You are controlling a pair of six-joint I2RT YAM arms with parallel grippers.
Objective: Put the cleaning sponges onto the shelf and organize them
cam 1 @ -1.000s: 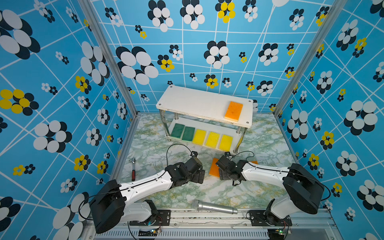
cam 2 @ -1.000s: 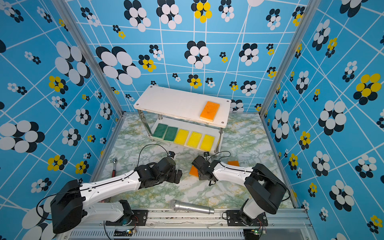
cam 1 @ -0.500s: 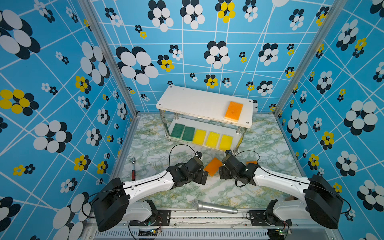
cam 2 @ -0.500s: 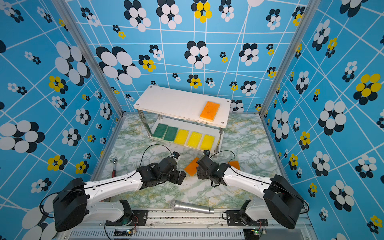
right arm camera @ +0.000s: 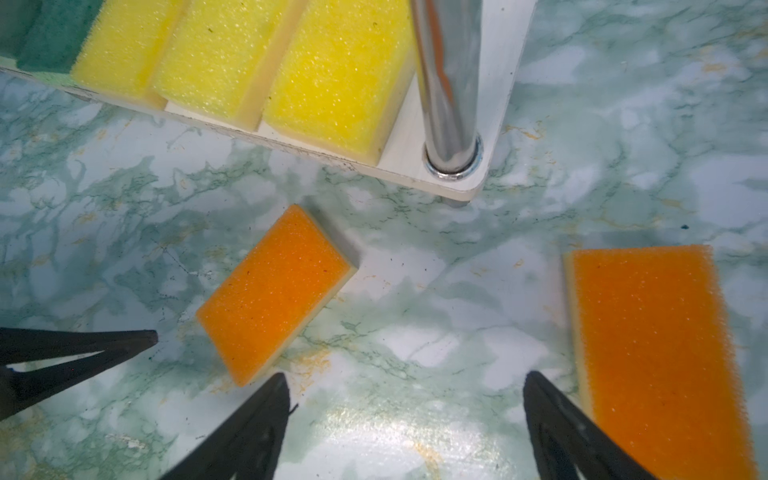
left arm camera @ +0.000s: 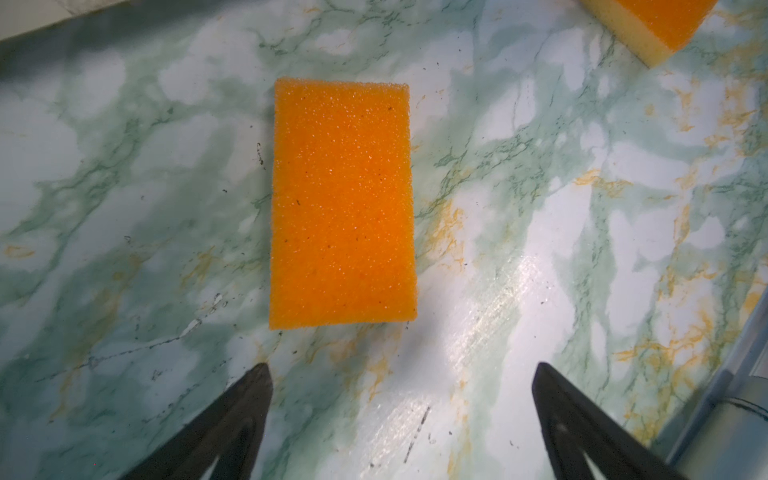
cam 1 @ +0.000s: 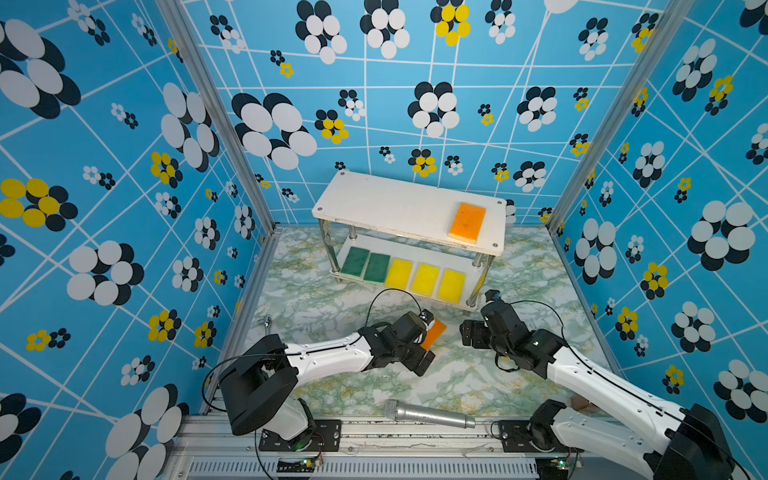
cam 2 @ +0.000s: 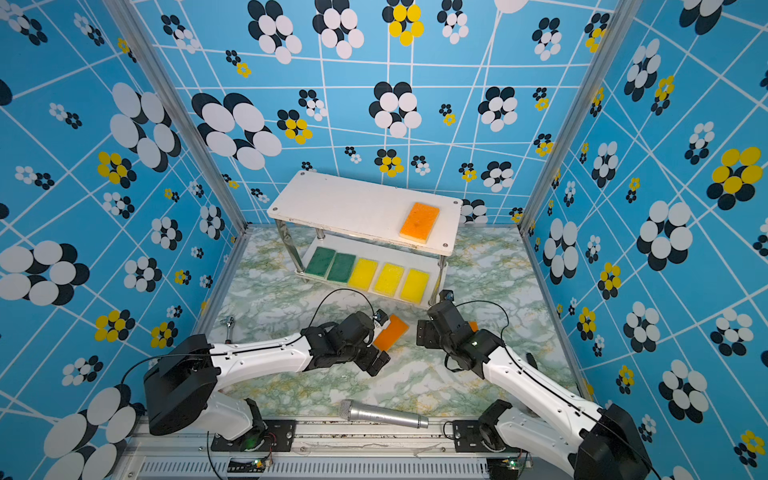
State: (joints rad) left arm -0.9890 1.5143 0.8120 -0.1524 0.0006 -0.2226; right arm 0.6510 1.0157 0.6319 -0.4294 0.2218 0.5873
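- Fingers (left arm camera: 249, 399) of the left gripper (left arm camera: 401, 370) are spread wide and empty, facing a loose orange sponge (left arm camera: 343, 203) that lies flat on the marble table (left arm camera: 124, 166).
- Right gripper (right arm camera: 405, 376) is also spread and empty, beside a second orange sponge (right arm camera: 660, 345).
- Shelf (cam 1: 395, 199) holds a third orange sponge (cam 1: 467, 222) on its top board, with two green sponges (cam 1: 365, 264) and three yellow sponges (cam 1: 426, 278) below.

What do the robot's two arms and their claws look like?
Both match: the left arm and right arm have smooth white shells between bulky black joints, with black wrist units. A thin black cable loops over each wrist. The left claw and right claw have slim, black, tapering fingers with triangular cut-outs.
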